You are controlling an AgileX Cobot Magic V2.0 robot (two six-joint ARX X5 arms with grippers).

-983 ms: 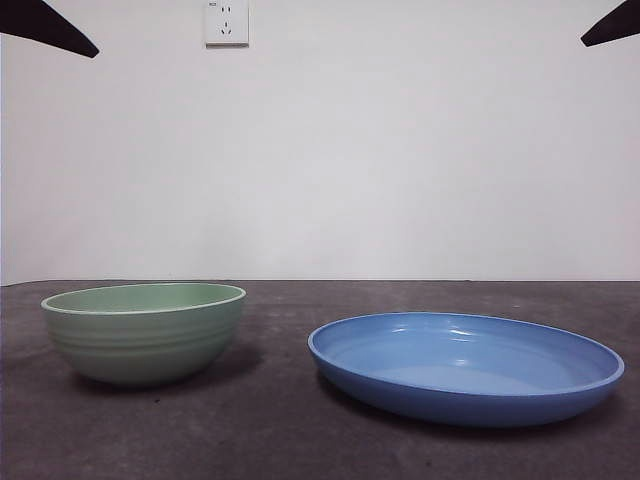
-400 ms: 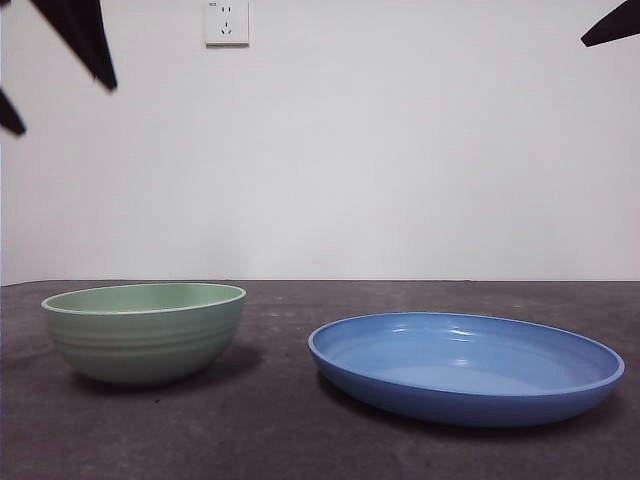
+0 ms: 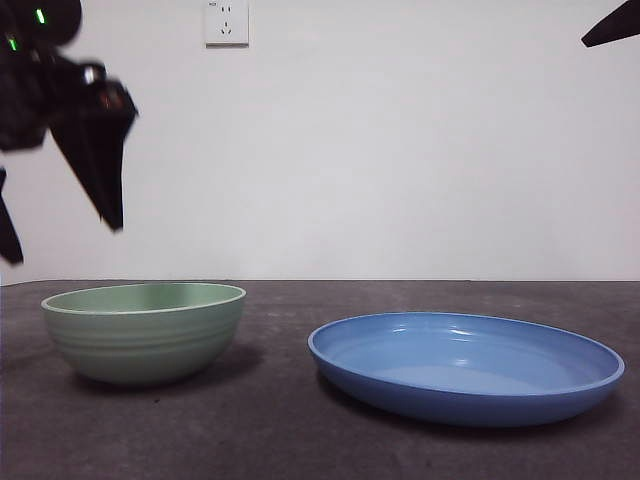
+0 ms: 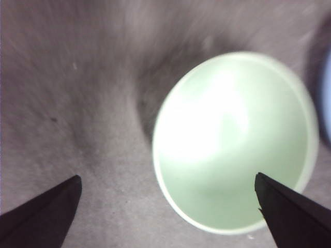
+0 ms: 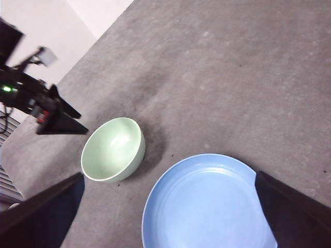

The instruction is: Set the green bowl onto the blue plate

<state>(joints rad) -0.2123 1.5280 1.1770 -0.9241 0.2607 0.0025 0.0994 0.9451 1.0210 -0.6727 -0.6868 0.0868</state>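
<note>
The pale green bowl [image 3: 145, 330] stands on the table at the left, and the wide blue plate [image 3: 465, 365] lies apart from it to the right. My left gripper [image 3: 65, 245] hangs open above the bowl's left side, not touching it. In the left wrist view the bowl [image 4: 232, 139] lies below, partly between the spread jaws of the left gripper [image 4: 167, 176]. My right gripper [image 5: 168, 175] is open and empty, high over the plate [image 5: 207, 201], and its view also shows the bowl [image 5: 113, 149]. In the front view it shows only as a black tip [image 3: 612, 25].
The dark grey table [image 3: 280, 440] ends at a white wall with a socket [image 3: 226, 20]. The left arm [image 5: 46, 111] is seen beside the bowl in the right wrist view. A sliver of the plate [image 4: 326, 93] shows past the bowl in the left wrist view.
The left arm has come down from the top left corner toward the bowl, with its jaws spread. The bowl, the plate and the right arm have not moved.
</note>
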